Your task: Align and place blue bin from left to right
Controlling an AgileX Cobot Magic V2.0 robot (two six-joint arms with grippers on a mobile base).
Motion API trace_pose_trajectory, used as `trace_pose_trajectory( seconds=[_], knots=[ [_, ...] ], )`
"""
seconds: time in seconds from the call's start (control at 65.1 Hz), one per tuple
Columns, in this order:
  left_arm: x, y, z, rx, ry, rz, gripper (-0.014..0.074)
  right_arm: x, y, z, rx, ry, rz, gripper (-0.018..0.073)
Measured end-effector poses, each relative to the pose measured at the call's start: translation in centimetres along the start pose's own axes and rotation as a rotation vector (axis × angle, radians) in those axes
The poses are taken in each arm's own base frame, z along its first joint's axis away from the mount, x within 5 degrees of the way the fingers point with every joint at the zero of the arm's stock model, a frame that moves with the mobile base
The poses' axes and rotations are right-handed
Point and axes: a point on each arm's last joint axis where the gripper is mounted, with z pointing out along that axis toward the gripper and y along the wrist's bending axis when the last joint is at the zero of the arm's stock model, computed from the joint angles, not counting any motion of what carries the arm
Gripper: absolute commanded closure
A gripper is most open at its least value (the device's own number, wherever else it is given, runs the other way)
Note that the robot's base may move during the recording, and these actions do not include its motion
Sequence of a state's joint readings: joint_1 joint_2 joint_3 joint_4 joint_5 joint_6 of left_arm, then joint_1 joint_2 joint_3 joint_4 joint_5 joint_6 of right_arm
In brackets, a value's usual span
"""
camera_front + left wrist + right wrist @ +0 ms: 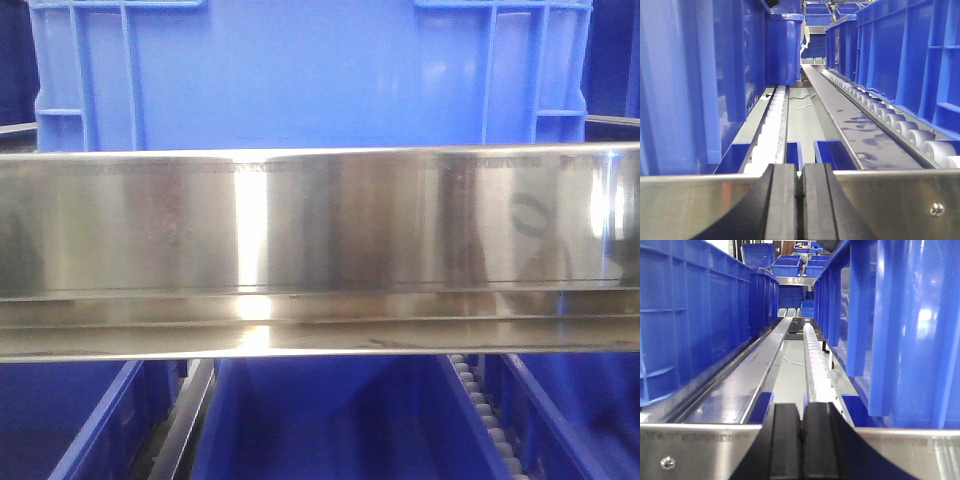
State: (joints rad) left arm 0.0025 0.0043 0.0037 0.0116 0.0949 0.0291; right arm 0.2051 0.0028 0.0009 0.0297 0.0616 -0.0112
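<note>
A tall blue bin [300,70] with ribbed corners fills the top of the front view, standing just behind a steel rail [320,220]. In the left wrist view a blue bin wall [690,75] rises close on the left. My left gripper [800,171] is shut on nothing, low over the rail and apart from that wall. A blue bin wall [900,325] stands close on the right in the right wrist view. My right gripper [801,409] is shut and empty, to the left of the wall and clear of it.
Rows of blue bins [910,65] [690,325] line the roller tracks [775,120] [815,360] on the far sides. Flat steel lanes [855,130] [745,380] run between. Shallower deep-blue trays [330,420] sit below the rail. More bins are stacked in the background [790,265].
</note>
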Motion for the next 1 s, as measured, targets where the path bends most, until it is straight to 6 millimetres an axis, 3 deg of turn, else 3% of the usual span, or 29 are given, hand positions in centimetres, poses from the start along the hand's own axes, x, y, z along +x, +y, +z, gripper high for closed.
trace_pose_trajectory(
  seconds=[0.999],
  knots=[
    [0.0, 0.0, 0.0, 0.0, 0.0, 0.0, 0.0707, 0.0, 0.0, 0.0, 0.0, 0.0, -0.016, 0.0643]
  ],
)
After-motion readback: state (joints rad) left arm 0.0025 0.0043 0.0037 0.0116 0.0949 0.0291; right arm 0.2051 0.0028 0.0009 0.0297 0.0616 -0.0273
